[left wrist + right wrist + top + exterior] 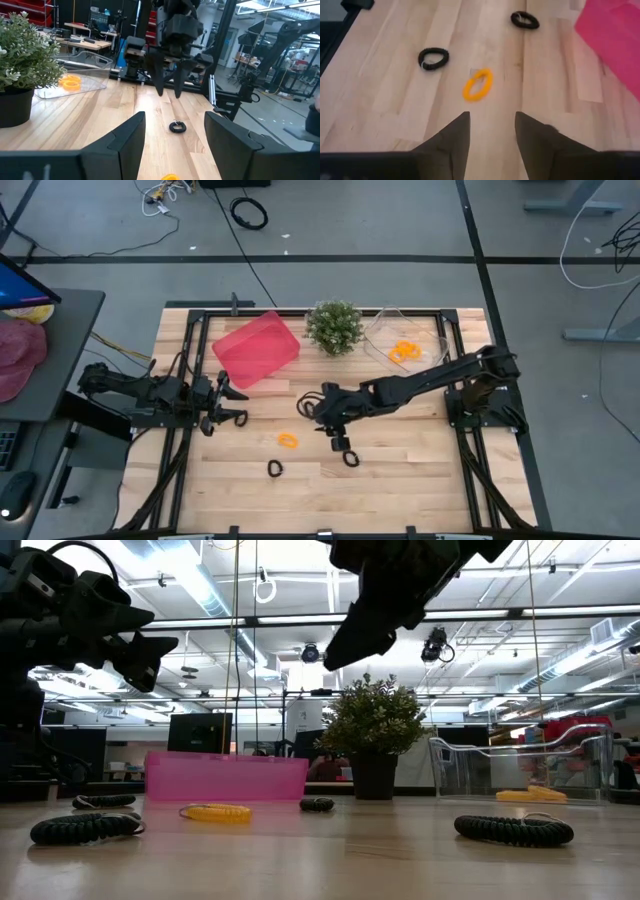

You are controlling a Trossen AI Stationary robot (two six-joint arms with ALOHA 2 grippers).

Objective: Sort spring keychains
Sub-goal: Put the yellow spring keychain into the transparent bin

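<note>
Orange coil on the worktop: one bright orange spring keychain loop [478, 84] lies loose on the pale wooden worktop [400, 470], in front of the pink bin.
Black coils: one small black coiled loop [275, 469] sits nearer the front edge, another [350, 459] just beside the right arm's tip, a third [525, 20] close to the pink bin.
Sorted so far: orange loops [404, 352] already rest in the clear plastic tray [436, 330]; the pink plastic bin [256, 348] looks empty from above.
Right pincer [334, 432]: spread, holding nothing, hanging above the worktop with the orange coil ahead of its fingers.
Left pincer [232, 402]: spread wide, empty, waiting beside the pink bin.
Step in hand: probably the approach to the loose orange coil.
Next move: lower over that coil, straddle its rim, then close.
</note>
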